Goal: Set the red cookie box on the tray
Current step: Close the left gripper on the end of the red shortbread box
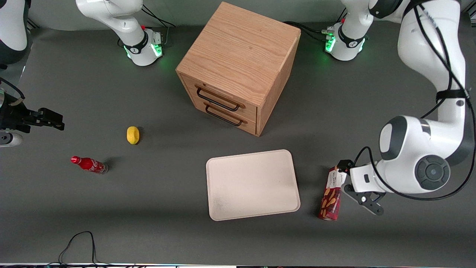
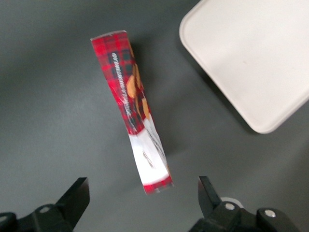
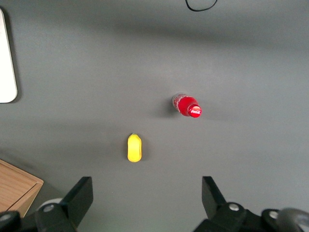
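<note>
The red cookie box (image 1: 330,196) lies flat on the dark table beside the tray (image 1: 253,184), toward the working arm's end. It is a long narrow plaid carton (image 2: 126,92) with biscuit pictures and a white end. My left gripper (image 1: 341,179) hovers over that white end, which points toward it. In the left wrist view the gripper (image 2: 142,194) is open, its black fingers (image 2: 77,193) spread wide to either side of the box's white end and touching nothing. The cream tray (image 2: 251,58) has nothing on it and stands a short gap from the box.
A wooden two-drawer cabinet (image 1: 238,67) stands farther from the front camera than the tray. Toward the parked arm's end lie a yellow fruit (image 1: 132,134) and a small red soda bottle (image 1: 89,164). A black cable (image 1: 80,242) loops near the front edge.
</note>
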Available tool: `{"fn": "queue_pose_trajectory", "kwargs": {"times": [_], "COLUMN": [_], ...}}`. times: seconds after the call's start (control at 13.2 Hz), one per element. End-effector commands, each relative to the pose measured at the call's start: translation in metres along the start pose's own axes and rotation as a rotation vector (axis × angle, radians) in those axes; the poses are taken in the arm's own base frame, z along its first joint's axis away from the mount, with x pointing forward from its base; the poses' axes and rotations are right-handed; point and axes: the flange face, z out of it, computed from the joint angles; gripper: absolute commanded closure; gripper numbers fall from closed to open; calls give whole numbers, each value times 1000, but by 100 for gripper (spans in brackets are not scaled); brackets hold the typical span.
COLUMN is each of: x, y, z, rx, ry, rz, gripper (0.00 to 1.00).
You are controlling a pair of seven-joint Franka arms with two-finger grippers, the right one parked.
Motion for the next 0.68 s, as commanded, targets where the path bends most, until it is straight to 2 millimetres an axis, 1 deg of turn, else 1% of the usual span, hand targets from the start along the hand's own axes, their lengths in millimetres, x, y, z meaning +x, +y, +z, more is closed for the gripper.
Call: {"fn": "queue_pose_trajectory", "kwargs": {"times": [0.0, 0.15, 0.38, 0.45, 0.6], "x": [11, 15, 15, 17, 18], "y": [-11, -9, -9, -8, -8], "z": [24, 56, 91, 97, 99], "rx": [16, 13, 37, 44, 43], "ry": [35, 23, 41, 52, 52], "rz": [10, -75, -90, -89, -88], "gripper": [0, 1, 1, 1, 2]}}
